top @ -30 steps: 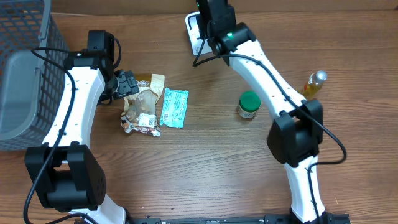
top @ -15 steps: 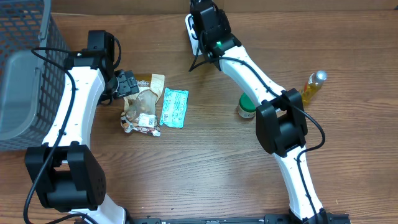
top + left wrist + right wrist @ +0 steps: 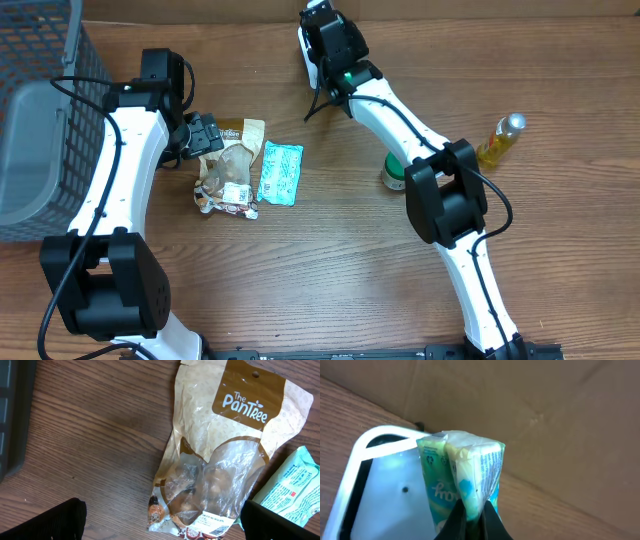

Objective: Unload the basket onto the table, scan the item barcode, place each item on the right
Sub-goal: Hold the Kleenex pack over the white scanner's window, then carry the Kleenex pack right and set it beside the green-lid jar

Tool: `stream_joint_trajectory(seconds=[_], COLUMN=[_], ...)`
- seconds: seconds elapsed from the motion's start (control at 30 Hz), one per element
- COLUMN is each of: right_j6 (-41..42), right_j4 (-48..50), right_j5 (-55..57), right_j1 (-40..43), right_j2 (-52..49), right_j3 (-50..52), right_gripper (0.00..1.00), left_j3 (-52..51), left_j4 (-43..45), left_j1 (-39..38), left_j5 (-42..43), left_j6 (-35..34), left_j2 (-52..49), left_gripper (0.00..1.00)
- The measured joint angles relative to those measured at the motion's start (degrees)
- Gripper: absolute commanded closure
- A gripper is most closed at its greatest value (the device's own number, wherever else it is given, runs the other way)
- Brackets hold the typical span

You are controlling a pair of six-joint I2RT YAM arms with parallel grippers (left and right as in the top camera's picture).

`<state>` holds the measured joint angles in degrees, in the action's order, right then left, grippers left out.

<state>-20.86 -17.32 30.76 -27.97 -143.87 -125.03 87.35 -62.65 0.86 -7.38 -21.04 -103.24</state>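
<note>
The right gripper [image 3: 472, 516] was clamped on the lower edge of a green-and-white packet [image 3: 462, 472], which stood upright over the white-framed scanner [image 3: 380, 495] just beyond the fingers. The left gripper [image 3: 203, 135] hung with jaws apart above the PanTree bag [image 3: 220, 460].

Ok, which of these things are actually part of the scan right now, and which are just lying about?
In the job:
green-and-white packet, pinched in the right gripper
white scanner, close by the packet

Lying about:
PanTree snack bag
teal packet
green-lidded jar
yellow bottle
wire basket
</note>
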Motion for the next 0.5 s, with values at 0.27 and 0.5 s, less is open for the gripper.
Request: stream_joint_trajectory(seconds=[0.27, 0.5], right_j6=[-18.0, -14.6], right_j4=[3.5, -5.1], right_j5=[6.6, 7.2], right_j1=[-2.1, -2.2], right_j2=[-0.1, 0.4], right_j3=[0.0, 0.0], right_gripper=[0.96, 0.96], left_j3=[0.0, 0.0], left_j4=[0.0, 0.0], left_j1=[0.0, 0.0], left_j5=[0.0, 0.0], left_j6=[0.0, 0.0], left_j2=[0.0, 0.0], left_gripper=[0.0, 0.0])
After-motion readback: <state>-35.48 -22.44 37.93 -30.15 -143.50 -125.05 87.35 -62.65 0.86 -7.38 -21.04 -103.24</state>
